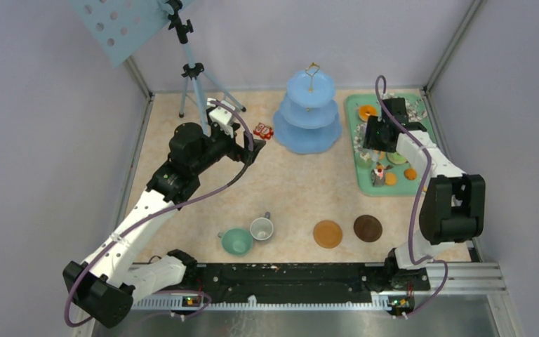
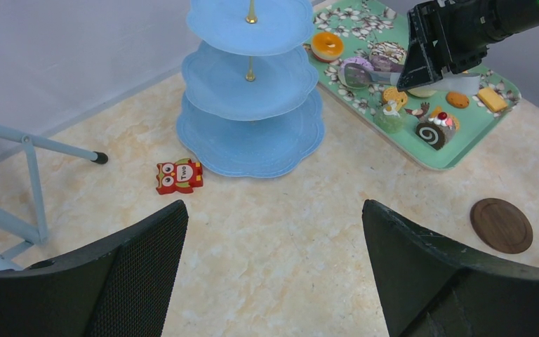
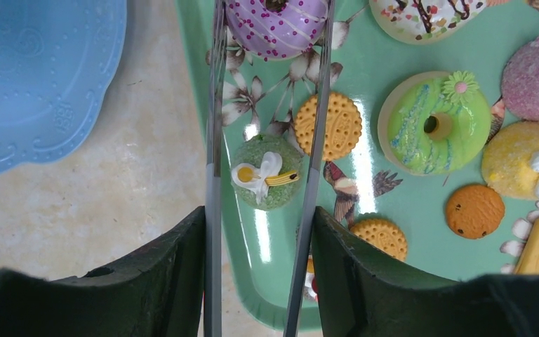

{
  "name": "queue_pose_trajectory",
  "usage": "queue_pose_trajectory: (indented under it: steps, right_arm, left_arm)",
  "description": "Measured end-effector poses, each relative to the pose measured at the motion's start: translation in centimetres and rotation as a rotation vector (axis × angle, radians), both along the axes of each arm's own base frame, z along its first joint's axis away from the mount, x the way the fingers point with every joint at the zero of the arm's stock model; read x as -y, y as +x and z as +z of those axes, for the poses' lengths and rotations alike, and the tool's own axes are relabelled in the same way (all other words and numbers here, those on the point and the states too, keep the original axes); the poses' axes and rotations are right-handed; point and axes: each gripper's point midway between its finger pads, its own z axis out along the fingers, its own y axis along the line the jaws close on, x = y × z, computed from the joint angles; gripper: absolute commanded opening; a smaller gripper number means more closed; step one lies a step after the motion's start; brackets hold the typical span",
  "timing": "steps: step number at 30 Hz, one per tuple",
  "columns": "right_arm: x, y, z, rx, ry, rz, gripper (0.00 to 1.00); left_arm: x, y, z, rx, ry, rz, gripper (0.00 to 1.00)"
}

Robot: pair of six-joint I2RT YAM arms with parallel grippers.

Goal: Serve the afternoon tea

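The light-blue three-tier stand point(image 1: 309, 112) stands at the back centre, its tiers bare in the left wrist view point(image 2: 250, 91). The teal cup point(image 1: 236, 241) and grey-white cup point(image 1: 261, 228) sit near the front, with two brown coasters point(image 1: 328, 234) point(image 1: 368, 228) to their right. My right gripper point(image 3: 260, 232) is shut on the metal tongs point(image 3: 214, 140) over the green floral tray point(image 3: 407, 203). The tong arms lie on either side of a purple donut point(image 3: 276, 24). A green cupcake point(image 3: 267, 181), an orange biscuit point(image 3: 328, 125) and a green donut point(image 3: 429, 123) lie on the tray. My left gripper point(image 2: 274, 210) is open and empty above the table, left of the stand.
A red owl toy point(image 2: 179, 175) lies on the table just left of the stand. A tripod point(image 1: 195, 84) stands at the back left. Walls close in the table on the left, back and right.
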Motion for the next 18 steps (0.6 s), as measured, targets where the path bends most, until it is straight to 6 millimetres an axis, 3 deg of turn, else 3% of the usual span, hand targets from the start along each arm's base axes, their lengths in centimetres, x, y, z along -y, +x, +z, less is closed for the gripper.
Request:
queue_pose_trajectory:
  steps: [3,10,14,18]
  right_arm:
    - [0.0,-0.1,0.8,0.029,0.003,0.001,0.38]
    - [-0.4,-1.1,3.8,0.136,0.025,0.026,0.37]
    - [-1.8,-1.5,4.1,0.166,0.071,0.077,0.37]
    - [-5.1,-2.1,3.3,0.162,0.104,0.171,0.37]
  left_arm:
    - [0.0,0.0,0.0,-0.001,0.000,0.000,0.99]
    - [0.0,0.0,-0.1,-0.001,0.000,0.000,0.99]
    - [0.0,0.0,-0.1,-0.002,0.001,0.000,0.99]
    - [0.0,0.0,-0.1,-0.003,0.001,-0.001,0.99]
